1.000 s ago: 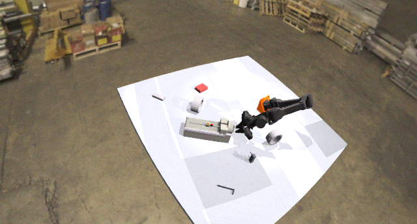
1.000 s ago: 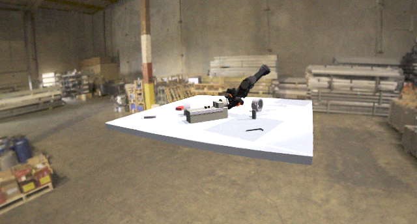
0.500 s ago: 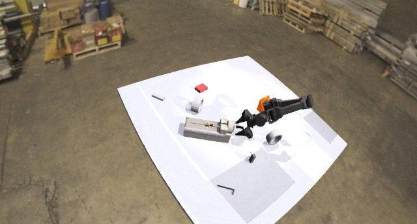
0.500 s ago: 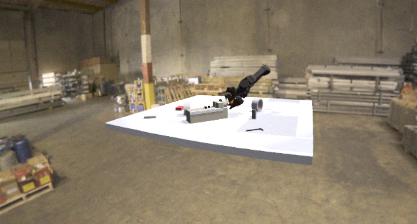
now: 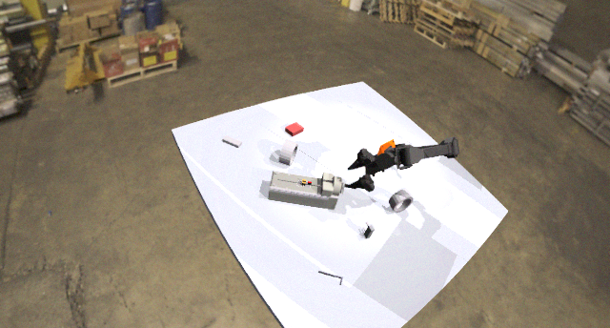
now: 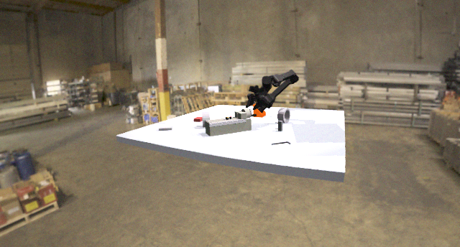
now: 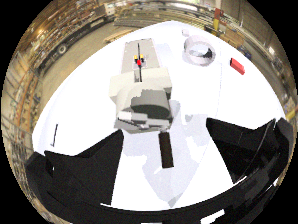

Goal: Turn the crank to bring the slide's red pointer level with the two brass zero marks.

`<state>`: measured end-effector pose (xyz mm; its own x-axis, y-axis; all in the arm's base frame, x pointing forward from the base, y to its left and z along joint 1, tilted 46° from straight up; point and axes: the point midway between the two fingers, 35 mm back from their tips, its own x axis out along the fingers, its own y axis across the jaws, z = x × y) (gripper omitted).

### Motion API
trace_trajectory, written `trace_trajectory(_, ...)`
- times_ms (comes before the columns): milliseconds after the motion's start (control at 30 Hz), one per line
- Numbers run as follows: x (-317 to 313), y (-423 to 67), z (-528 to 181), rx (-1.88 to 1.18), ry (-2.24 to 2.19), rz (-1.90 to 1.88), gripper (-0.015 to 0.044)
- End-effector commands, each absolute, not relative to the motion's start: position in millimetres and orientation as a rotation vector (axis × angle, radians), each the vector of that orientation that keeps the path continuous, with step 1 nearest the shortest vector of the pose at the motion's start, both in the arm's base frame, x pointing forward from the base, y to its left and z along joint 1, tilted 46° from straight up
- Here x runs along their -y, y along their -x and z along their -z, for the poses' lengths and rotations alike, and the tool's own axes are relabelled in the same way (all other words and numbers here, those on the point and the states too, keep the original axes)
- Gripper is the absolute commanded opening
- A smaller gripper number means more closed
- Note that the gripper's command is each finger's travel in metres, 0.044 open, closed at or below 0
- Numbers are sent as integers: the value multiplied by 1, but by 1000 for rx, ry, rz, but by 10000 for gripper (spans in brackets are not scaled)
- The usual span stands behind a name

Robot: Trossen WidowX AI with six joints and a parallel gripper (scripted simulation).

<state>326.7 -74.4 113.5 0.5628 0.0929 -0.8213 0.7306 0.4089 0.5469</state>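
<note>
No readable writing or brand anywhere. Mid-desk: grey crank machine (image 5: 305, 190), red pointer (image 5: 310, 182) on its top slide, crank handle (image 7: 165, 147) sticking out the end. Just beside it, gripper (image 5: 360, 174) fully released, grasping nothing. Black arm (image 5: 419, 153) angled down from the right edge.

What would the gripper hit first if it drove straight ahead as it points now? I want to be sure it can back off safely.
Most likely the crank end of the grey machine: the open gripper points straight at it, fingers spread to either side. The exact gap is hard to judge.
</note>
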Motion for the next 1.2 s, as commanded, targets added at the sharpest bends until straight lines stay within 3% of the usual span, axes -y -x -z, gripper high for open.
trace_trajectory(0,94,-326,-133,-903,-1094,479,440)
trace_trajectory(333,130,-316,-168,-900,-1094,478,440)
trace_trajectory(1167,213,-390,-102,-771,-756,-98,440)
